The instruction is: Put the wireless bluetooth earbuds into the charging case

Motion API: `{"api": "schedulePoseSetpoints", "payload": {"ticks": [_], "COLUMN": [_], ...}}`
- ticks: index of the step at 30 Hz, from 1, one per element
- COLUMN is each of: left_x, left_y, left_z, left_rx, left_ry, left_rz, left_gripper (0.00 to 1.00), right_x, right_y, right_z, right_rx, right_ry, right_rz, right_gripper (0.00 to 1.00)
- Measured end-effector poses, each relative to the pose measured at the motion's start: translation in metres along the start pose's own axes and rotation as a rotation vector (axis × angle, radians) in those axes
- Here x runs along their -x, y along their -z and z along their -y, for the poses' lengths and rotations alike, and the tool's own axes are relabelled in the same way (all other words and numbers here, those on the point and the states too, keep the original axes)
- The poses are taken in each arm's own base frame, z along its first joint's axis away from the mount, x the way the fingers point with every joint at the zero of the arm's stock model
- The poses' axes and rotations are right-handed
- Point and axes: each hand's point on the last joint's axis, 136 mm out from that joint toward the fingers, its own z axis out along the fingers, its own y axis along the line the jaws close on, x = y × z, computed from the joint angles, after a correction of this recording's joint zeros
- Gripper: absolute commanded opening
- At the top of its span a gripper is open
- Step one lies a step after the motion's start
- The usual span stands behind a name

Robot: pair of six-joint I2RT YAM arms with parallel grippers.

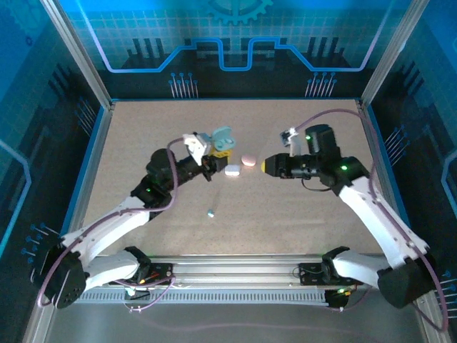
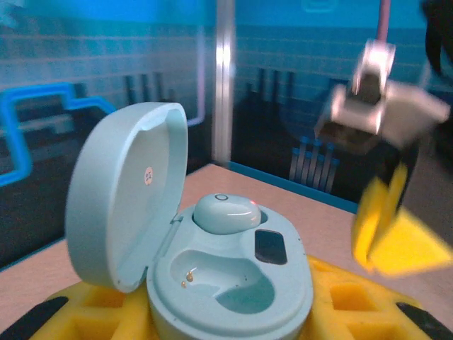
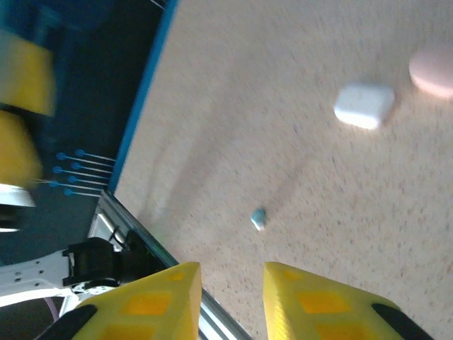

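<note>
Left wrist view: left tool [image 2: 219,320] clenched on the open blue case [image 2: 127,202]; one bud [image 2: 223,211] seated inside, the slot [image 2: 233,287] beside it empty; fetching the second bud [image 3: 258,218] seems the step in hand. It lies loose on the surface [image 3: 283,142], well apart from the case; the right tool [image 3: 230,275], released and empty, must drop and pinch it; lid sticker [image 2: 148,174] unreadable.
</note>
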Motion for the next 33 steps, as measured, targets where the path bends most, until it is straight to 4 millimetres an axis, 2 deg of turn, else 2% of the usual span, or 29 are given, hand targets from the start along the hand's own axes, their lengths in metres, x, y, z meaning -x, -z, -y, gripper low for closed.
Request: {"api": "schedulePoseSetpoints", "payload": {"ticks": [3, 9, 12, 15, 24, 28, 33], "left_x": [0.011, 0.022, 0.024, 0.026, 0.03, 0.03, 0.033], "left_y": [0.014, 0.032, 0.041, 0.049, 0.058, 0.06, 0.063], "left_z": [-0.016, -0.022, -0.025, -0.026, -0.028, -0.027, -0.026], "left_rx": [0.071, 0.136, 0.167, 0.192, 0.216, 0.216, 0.216], "left_ry": [-0.007, -0.013, -0.026, -0.043, -0.066, -0.066, -0.068], "left_rz": [0.018, 0.022, 0.016, 0.007, -0.001, -0.003, 0.005], "left_gripper": [0.29, 0.29, 0.29, 0.29, 0.29, 0.29, 0.29], "right_x": [-0.029, -0.084, -0.096, -0.099, -0.115, -0.121, -0.126], "right_y": [-0.048, -0.126, -0.157, -0.182, -0.227, -0.238, -0.241], "right_z": [0.017, 0.027, 0.024, 0.019, 0.01, 0.01, 0.015], "right_rx": [-0.044, -0.132, -0.169, -0.197, -0.296, -0.341, -0.396], "right_ry": [-0.042, -0.066, -0.065, -0.057, -0.024, -0.01, 0.002], "right_rz": [-0.155, -0.402, -0.465, -0.497, -0.563, -0.582, -0.595], "right_gripper": [0.35, 0.42, 0.43, 0.46, 0.46, 0.45, 0.44]}}
